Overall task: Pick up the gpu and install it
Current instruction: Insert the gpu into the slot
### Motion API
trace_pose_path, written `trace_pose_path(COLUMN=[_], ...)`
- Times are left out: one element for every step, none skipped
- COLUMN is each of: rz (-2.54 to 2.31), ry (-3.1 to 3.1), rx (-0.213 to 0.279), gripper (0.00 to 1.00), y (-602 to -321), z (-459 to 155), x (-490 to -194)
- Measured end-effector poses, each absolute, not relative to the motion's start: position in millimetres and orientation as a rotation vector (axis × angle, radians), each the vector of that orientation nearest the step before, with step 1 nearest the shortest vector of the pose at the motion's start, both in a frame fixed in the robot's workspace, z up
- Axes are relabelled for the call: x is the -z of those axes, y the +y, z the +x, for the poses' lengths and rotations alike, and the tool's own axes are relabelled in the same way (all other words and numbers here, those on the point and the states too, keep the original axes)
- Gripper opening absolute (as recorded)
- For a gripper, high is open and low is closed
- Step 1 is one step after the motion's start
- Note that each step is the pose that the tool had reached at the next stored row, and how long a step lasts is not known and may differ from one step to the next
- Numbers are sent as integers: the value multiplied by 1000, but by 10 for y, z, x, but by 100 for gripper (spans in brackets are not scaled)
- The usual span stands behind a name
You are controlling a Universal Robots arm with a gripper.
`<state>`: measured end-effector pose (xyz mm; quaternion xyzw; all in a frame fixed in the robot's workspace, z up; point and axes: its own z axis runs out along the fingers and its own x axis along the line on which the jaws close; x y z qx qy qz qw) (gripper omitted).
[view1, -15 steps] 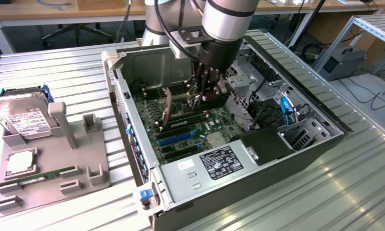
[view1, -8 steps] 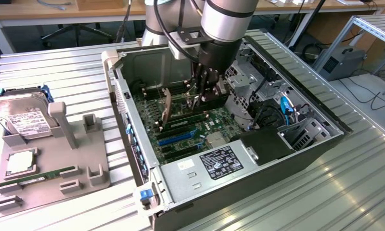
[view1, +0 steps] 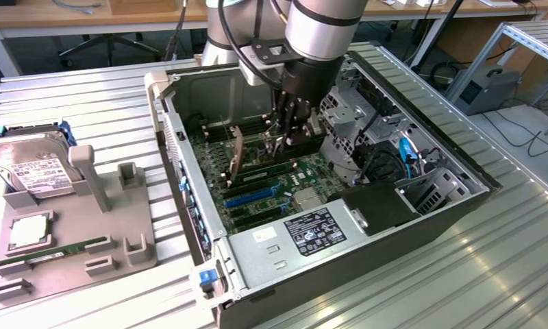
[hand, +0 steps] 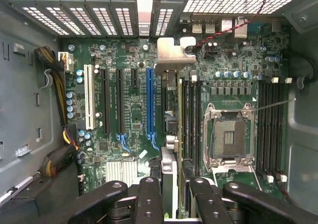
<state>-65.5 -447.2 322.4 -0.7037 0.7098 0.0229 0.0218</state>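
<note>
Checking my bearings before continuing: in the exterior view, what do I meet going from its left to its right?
hard drive → grey fixture tray → case rear wall → gpu, upright in the gripper → drive cage → blue cable.

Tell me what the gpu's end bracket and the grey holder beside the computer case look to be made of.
The gpu stands on edge over the motherboard; its end bracket looks like bare sheet metal, silvery, thin, and bent at the top. The grey holder looks like matte plastic, possibly printed: uniform dull grey, thick blocky walls, no shine. Neither is certain from looks alone.
</note>
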Motion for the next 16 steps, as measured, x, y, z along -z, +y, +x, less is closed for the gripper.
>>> trace_pose_path(rz=[-2180,-2180,-2180,-2180,-2180,-2180,-2180,-2180,-2180,-2180,-2180,-2180,-2180,-2180,-2180,-2180], ry=[2200,2200,2200,2199,2200,2199,2200,2200,2200,2200,2200,2200,2200,2200,2200,2200], rx=[-71,-71,-71,-71,-71,-71,-71,-71,-71,-71,-71,-71,-71,-71,-71,-71], gripper=[27,27,27,27,27,27,27,27,27,27,27,27,27,27,27,27], y=[-4472,-4473,-4473,-4474,-4474,-4475,-4475,-4476,-4476,-4476,-4477,-4477,-4477,-4477,-4477,-4478], z=[-656,-656,-657,-658,-658,-658,-659,-659,-660,-660,-660,-661,-663,-670,-682,-690], x=[-3223,-3222,-3222,-3220,-3220,-3220,-3219,-3218,-3218,-3217,-3216,-3215,-3214,-3212,-3209,-3207])
